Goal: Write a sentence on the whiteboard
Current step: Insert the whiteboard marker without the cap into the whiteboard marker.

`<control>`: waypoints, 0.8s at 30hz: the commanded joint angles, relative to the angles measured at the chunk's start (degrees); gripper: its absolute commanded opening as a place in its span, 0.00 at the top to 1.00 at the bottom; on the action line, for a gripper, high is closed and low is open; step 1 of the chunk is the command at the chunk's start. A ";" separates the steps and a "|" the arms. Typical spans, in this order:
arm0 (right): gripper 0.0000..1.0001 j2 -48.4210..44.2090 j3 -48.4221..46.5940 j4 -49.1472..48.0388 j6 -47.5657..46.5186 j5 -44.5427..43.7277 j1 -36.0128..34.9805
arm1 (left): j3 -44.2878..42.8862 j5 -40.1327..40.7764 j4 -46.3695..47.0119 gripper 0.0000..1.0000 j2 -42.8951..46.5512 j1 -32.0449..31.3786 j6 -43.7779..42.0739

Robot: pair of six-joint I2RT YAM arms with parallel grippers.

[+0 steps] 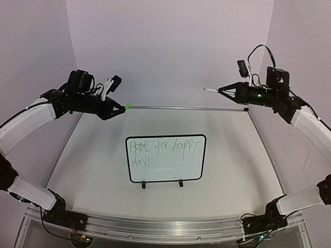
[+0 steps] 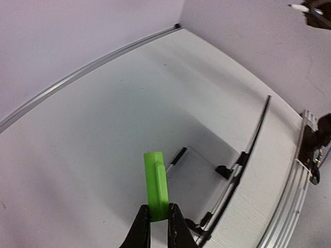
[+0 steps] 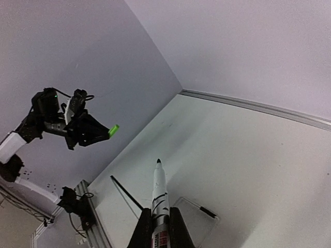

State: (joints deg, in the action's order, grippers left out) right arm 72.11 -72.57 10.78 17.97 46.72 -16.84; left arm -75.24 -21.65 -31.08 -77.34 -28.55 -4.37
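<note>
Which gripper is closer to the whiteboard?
Left. The left gripper, holding a green cap, hangs off the far-left corner of the whiteboard; the right gripper, holding a marker, is raised farther away past its far-right corner.

A lab test cell: bare white walls [image 1: 170, 46], railed table [image 1: 232, 165].

Mine: black tapered left gripper [image 1: 122, 108] and right gripper [image 1: 221, 90]; white-sleeved arm links [image 1: 28, 120]; black looping cable [image 1: 257, 49].

whiteboard [image 1: 176, 168]: white, black border | sentence [image 1: 155, 145]: pale green | cap [image 2: 156, 183]: bright green | marker [image 3: 160, 192]: white, black tip
</note>
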 commanded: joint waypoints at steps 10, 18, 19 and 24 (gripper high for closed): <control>1.00 9.13 -10.44 8.59 3.88 27.91 -6.31 | 0.80 -25.90 -0.35 1.00 1.19 -10.87 -6.05; 1.00 13.76 -8.80 9.02 3.57 29.41 -12.34 | 1.38 -30.21 -1.95 1.00 -1.80 -14.89 -8.00; 1.00 14.33 -8.75 9.06 3.42 29.52 -13.03 | 1.35 -30.34 -2.04 1.00 -2.12 -15.26 -8.07; 1.00 16.68 -8.43 9.14 3.03 29.90 -15.62 | 1.71 -31.27 -1.67 1.00 -2.47 -16.13 -8.17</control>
State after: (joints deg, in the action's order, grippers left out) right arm 87.29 -80.66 20.29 21.54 74.62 -30.69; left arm -73.83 -50.15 -32.85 -80.02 -44.15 -11.12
